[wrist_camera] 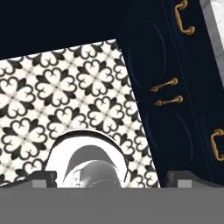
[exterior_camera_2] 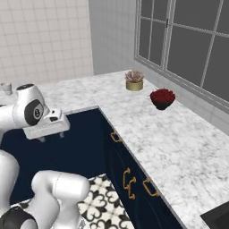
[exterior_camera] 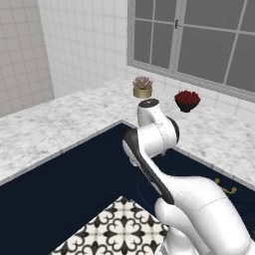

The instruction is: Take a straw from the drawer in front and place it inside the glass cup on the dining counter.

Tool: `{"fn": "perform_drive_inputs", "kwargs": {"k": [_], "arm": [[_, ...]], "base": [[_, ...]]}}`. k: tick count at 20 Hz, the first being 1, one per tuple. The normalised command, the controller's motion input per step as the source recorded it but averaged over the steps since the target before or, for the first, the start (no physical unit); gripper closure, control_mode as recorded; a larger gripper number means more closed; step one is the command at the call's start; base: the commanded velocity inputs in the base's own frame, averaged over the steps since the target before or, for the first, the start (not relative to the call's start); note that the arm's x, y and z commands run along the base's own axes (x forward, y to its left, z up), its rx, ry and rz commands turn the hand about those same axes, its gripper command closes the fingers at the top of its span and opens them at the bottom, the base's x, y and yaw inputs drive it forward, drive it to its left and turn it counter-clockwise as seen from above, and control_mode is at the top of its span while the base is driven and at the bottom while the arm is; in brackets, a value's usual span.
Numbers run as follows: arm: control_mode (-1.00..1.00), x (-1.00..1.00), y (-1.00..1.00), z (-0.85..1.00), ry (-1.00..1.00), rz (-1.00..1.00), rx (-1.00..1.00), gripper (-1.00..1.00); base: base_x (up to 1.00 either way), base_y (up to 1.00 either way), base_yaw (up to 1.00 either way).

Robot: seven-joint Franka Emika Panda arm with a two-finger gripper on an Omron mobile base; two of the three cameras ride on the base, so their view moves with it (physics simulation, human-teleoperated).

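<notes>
- The gripper (wrist_camera: 111, 178) hangs above the patterned floor tiles (wrist_camera: 65, 96), its two dark fingertips (wrist_camera: 41, 178) spread wide apart with nothing between them
- It points down at the floor beside the navy cabinet doors (wrist_camera: 164, 109) with brass handles (wrist_camera: 168, 101)
- The glass cup (exterior_camera_2: 6, 87) stands at the far left on the marble dining counter (exterior_camera_2: 67, 89), well apart from the hand; I cannot tell whether anything is in it
- A dark bowl (exterior_camera: 187, 105) on the counter near the window (exterior_camera: 199, 40) is heaped with red berries (exterior_camera: 187, 97)
- A small gold pot (exterior_camera: 142, 92) just left of the bowl and farther back holds a pinkish succulent (exterior_camera: 143, 82)
- The counter wraps around a navy base (exterior_camera: 60, 184) in an L shape
</notes>
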Motion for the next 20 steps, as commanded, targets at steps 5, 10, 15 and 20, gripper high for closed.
{"fn": "perform_drive_inputs", "kwargs": {"k": [5,10,15,20], "arm": [[-1.0,0.85,0.14,-0.16,0.02,-0.05,-0.26,-1.0],[-1.0,0.86,-0.12,-0.44,0.0,-0.09,-0.36,-1.0],[-1.0,0.25,-0.46,-0.55,-0.13,-0.03,-0.22,-1.0],[-1.0,0.09,-0.51,-0.74,-0.14,0.0,-0.11,-1.0]], "base": [[0.0,0.0,0.0],[0.0,0.0,0.0],[0.0,0.0,0.0],[0.0,0.0,0.0]]}}
